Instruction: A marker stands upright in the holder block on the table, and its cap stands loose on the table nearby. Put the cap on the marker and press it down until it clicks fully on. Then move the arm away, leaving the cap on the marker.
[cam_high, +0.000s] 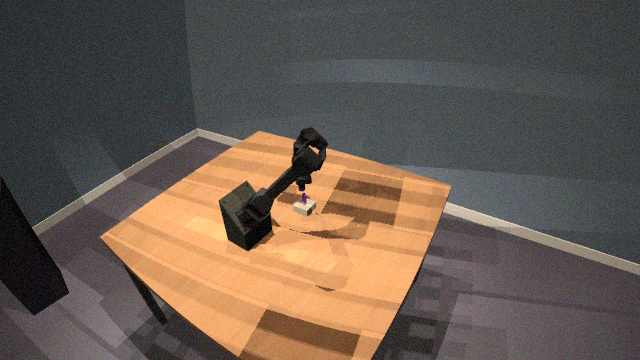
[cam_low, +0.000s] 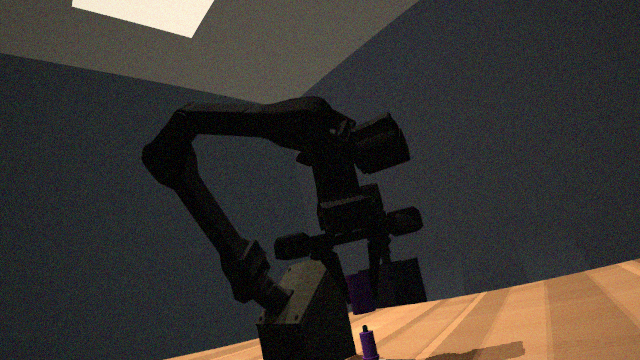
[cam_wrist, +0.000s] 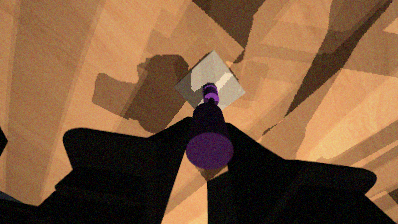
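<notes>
My gripper (cam_high: 302, 184) (cam_low: 361, 280) (cam_wrist: 207, 124) is shut on the purple cap (cam_high: 301, 188) (cam_low: 362, 299) (cam_wrist: 210, 151). The cap hangs upright or nearly so between the fingertips, above the marker. The purple marker (cam_high: 304, 199) (cam_low: 368, 345) (cam_wrist: 211, 95) stands upright with its dark tip up. A small gap shows between the cap's lower end and the tip in the exterior view. The pale grey holder block (cam_high: 300, 209) (cam_wrist: 231, 92) bears the marker; it is almost wholly below the frame in the exterior view.
The wooden table (cam_high: 200, 200) (cam_low: 520, 305) carries the arm's dark base (cam_high: 246, 227) (cam_low: 305, 305), beside the holder block. Shadows of the arm fall across the table top. Walls stand behind the table, and a dark upright object (cam_high: 25, 260) stands off its left side.
</notes>
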